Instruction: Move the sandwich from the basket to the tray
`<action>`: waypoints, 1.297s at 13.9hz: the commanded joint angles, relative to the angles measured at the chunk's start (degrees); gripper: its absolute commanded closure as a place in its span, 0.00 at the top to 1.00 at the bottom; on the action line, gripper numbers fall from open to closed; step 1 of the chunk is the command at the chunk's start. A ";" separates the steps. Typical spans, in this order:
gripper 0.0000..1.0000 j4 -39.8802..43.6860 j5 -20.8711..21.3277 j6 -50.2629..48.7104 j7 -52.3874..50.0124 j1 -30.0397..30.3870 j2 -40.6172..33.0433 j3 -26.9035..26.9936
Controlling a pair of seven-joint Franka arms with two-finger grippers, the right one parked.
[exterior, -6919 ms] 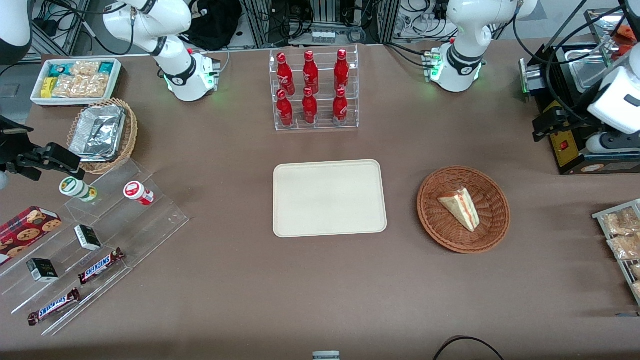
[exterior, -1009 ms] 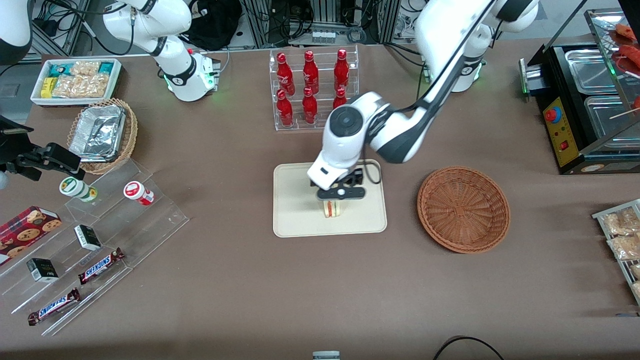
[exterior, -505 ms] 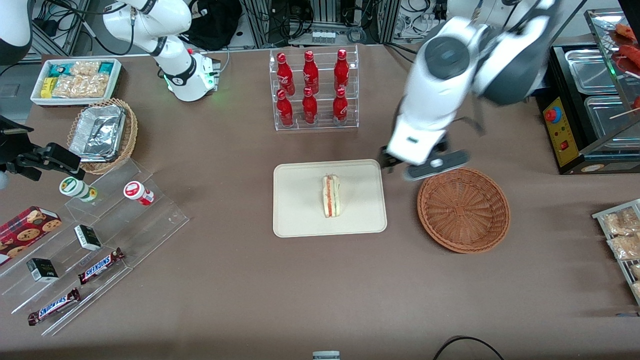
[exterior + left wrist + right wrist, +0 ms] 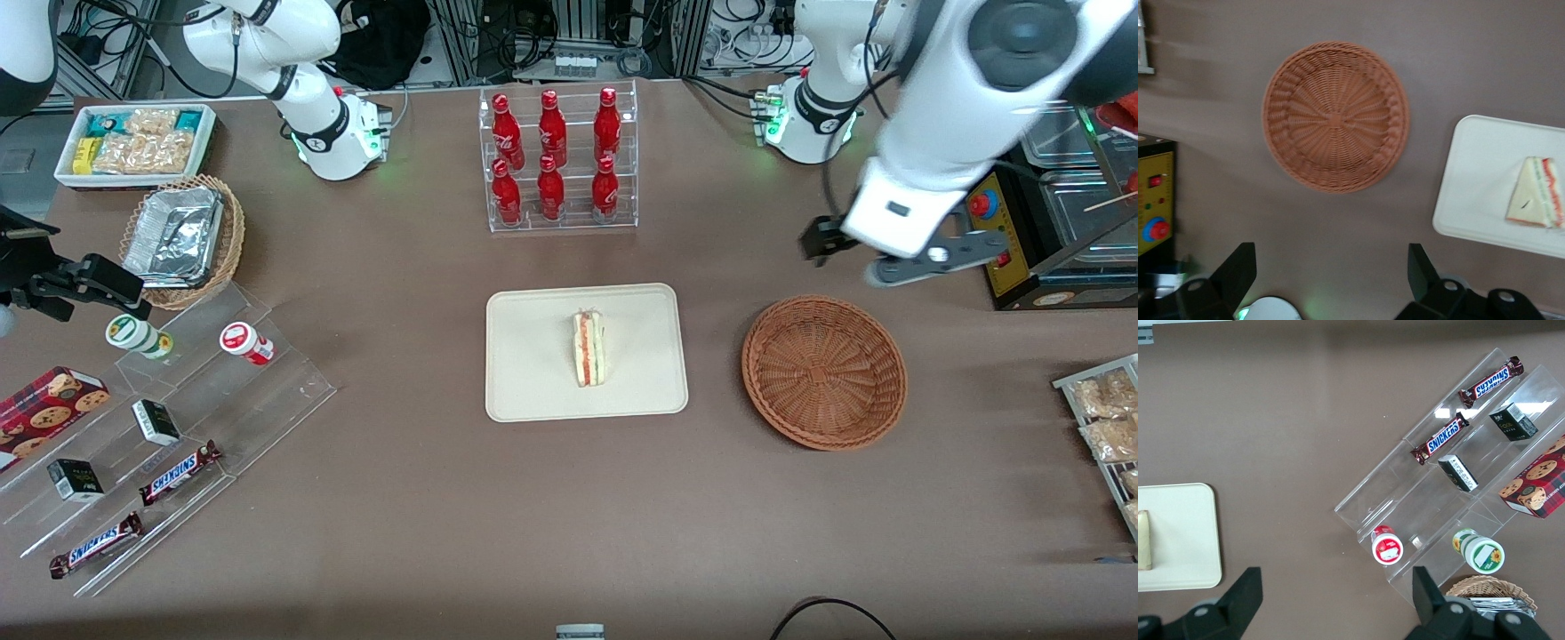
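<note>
The sandwich (image 4: 589, 348) stands on its edge in the middle of the cream tray (image 4: 533, 373), filling layers facing up; it shows too in the left wrist view, sandwich (image 4: 1536, 202) on tray (image 4: 1478, 180), and a sliver of it in the right wrist view, sandwich (image 4: 1143, 540). The reddish-brown wicker basket (image 4: 824, 371) sits beside the tray toward the working arm's end, with nothing in it; the basket (image 4: 1335, 125) is also seen from the wrist. My gripper (image 4: 898, 258) hangs high above the table, farther from the front camera than the basket, open and holding nothing, gripper (image 4: 1331, 267).
An acrylic rack of red bottles (image 4: 556, 160) stands farther back than the tray. A black appliance with a red button (image 4: 1000, 231) sits near my gripper. Snack packets on a rack (image 4: 1107, 418) lie at the working arm's end. Acrylic steps with snacks (image 4: 160, 418) lie toward the parked arm's end.
A second ago my gripper was already open and high above the table, between the tray and the basket. It has swung toward the working arm's end, past the basket. The sandwich stays on the tray.
</note>
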 commanded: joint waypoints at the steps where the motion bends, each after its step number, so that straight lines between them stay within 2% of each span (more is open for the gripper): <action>1: 1.00 -1.53 -0.84 -1.55 8.32 7.32 -3.67 -0.64; 4: 1.00 -0.57 -4.52 -3.84 19.24 13.74 -4.03 -0.55; 6: 1.00 0.05 -5.85 -4.02 23.20 13.94 -3.85 3.04; 8: 1.00 3.20 -5.67 -4.10 23.39 13.85 -2.37 3.41; 13: 1.00 4.27 -4.71 -4.02 23.66 13.41 -1.48 3.06; 15: 1.00 3.48 -1.04 -5.15 23.74 12.62 -1.65 3.14; 18: 1.00 4.09 -1.01 -4.98 23.92 12.35 -1.65 3.06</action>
